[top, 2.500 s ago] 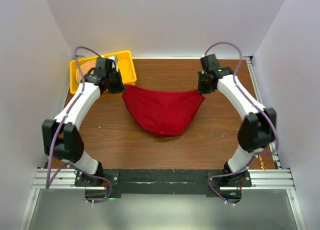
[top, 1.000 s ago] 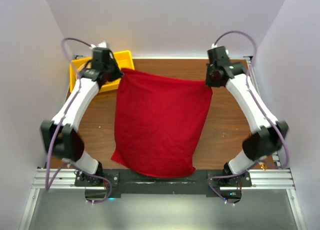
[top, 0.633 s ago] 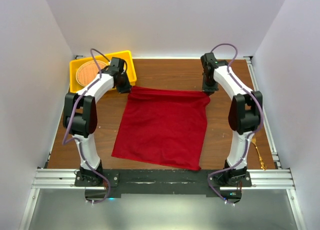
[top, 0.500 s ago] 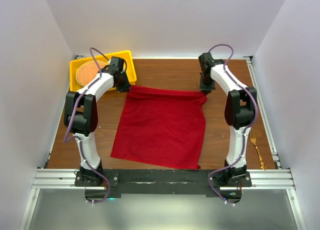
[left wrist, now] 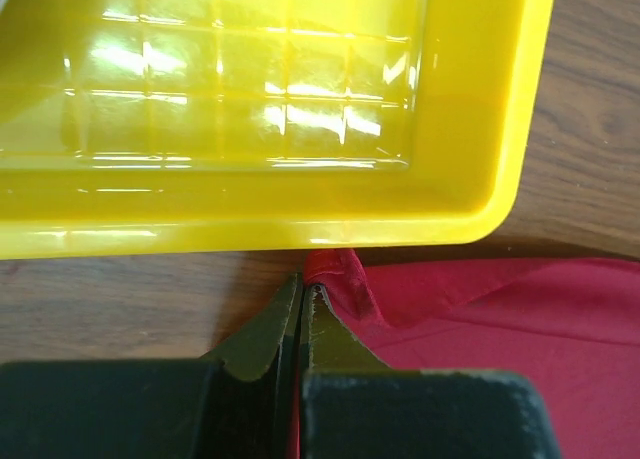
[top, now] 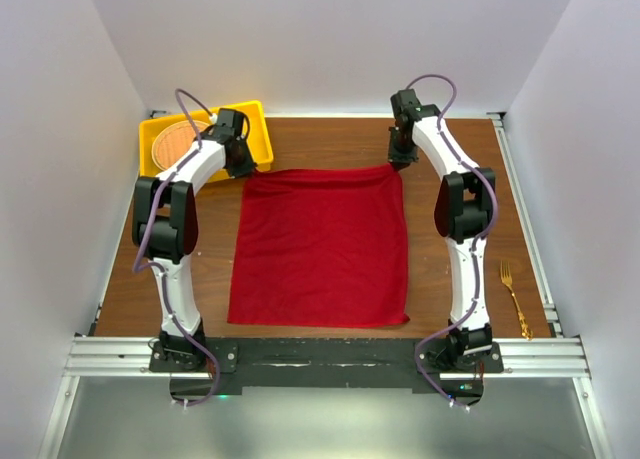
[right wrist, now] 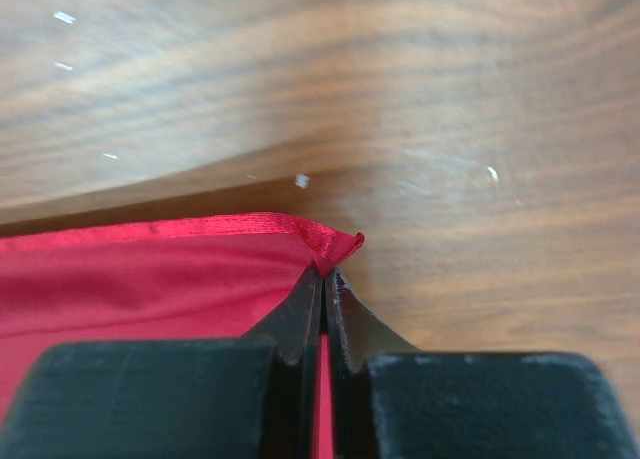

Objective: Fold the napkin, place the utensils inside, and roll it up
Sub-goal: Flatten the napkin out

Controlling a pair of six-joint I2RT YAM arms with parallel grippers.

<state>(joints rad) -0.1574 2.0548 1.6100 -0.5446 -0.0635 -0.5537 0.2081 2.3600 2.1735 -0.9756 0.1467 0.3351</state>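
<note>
The bright red square cloth napkin (top: 320, 244) lies spread flat on the brown wooden table (top: 330, 139), reaching from the far half of the board down to the near edge between the two arm bases. Both arms stretch to the far side, one at each far corner of the cloth.

The left gripper (left wrist: 303, 284) is low at the far left corner. Its black fingers are pressed together with the hemmed corner of the napkin pinched between the tips, and the wrist view shows a small fold of red standing up right at the nip. Just beyond that corner is the near wall of the shallow yellow plastic tray (left wrist: 300, 199). From overhead, a round woven orange-brown mat (top: 170, 144) lies in the tray's left part.

On the other side, the right gripper (right wrist: 324, 274) is down at the far right corner, jaws clamped on the red hem. A little curl of the edge pokes out past the tips over bare wood. The far edge of the napkin runs fairly straight between the two grippers.

The slender gold-coloured metal fork (top: 514, 299) lies on the table well apart from the cloth, out by the right edge near the right arm's base, tines pointing to the far side.
</note>
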